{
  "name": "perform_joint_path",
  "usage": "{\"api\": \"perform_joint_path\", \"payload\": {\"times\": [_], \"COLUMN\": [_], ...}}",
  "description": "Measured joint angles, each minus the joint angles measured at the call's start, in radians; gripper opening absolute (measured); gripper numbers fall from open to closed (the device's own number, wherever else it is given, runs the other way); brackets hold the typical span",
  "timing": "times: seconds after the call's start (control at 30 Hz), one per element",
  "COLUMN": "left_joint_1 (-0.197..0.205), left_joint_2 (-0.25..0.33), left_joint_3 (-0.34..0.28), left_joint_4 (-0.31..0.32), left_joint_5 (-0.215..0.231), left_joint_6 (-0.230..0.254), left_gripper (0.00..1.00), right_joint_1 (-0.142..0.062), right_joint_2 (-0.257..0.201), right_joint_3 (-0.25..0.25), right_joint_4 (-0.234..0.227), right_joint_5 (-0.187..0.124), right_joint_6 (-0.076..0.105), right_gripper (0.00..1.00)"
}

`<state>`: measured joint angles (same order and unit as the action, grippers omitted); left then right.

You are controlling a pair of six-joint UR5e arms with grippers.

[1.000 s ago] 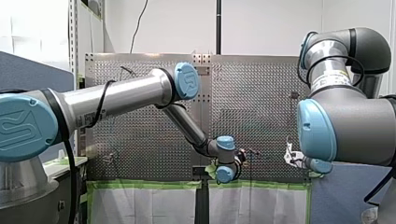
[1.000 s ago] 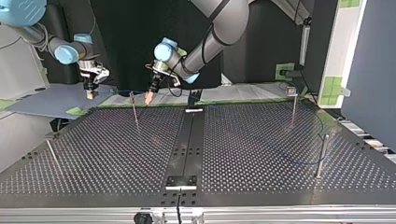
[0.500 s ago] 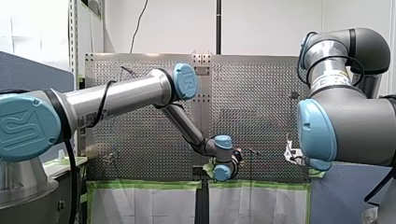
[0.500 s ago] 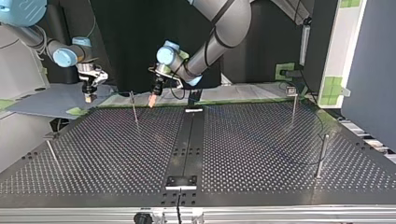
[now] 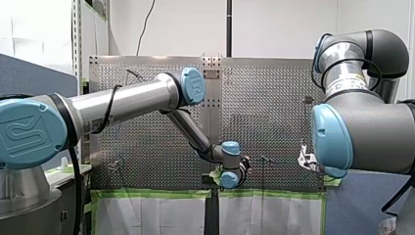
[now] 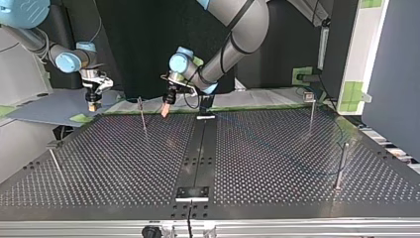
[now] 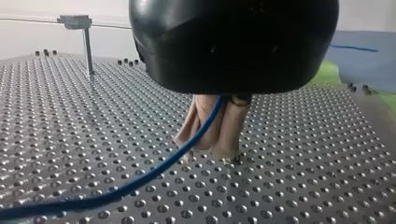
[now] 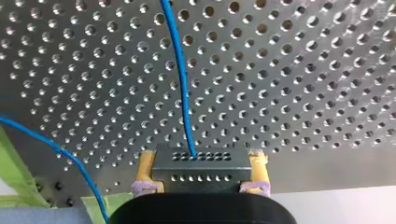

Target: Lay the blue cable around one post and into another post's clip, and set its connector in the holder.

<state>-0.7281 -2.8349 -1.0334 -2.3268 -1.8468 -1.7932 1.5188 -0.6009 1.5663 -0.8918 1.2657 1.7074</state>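
In the left wrist view my left gripper has its beige pads shut on the blue cable, the tips just above the perforated table. The cable trails off beside the gripper over the holes. In the top view this gripper hangs near the table's far edge, just right of a thin post. My right gripper has yellow pads shut on a dark connector block, from which the blue cable runs ahead over the table. It hovers past the far-left corner in the top view.
More posts stand at the top view's right and near left. A small plate sits on the centre strip near the front edge, another at the far edge. Green tape lines the table edge.
My left gripper has moved toward the top view's right and a little lower, carrying the cable. My right gripper has drifted slightly left and down in the top view with the connector.
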Motion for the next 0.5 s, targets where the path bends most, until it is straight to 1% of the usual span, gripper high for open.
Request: {"api": "perform_joint_path", "payload": {"times": [0.23, 0.5], "left_joint_1": [-0.001, 0.001], "left_joint_2": [0.001, 0.000], "left_joint_3": [-0.006, -0.019], "left_joint_4": [-0.022, -0.020], "left_joint_5": [0.004, 0.009], "left_joint_6": [0.019, 0.027], "left_gripper": [0.00, 0.00], "right_joint_1": [0.002, 0.002], "right_joint_2": [0.002, 0.004], "right_joint_3": [-0.003, -0.004], "right_joint_4": [-0.006, -0.011], "right_joint_5": [0.000, 0.002], "right_joint_6": [0.005, 0.005], "right_gripper": [0.00, 0.00]}}
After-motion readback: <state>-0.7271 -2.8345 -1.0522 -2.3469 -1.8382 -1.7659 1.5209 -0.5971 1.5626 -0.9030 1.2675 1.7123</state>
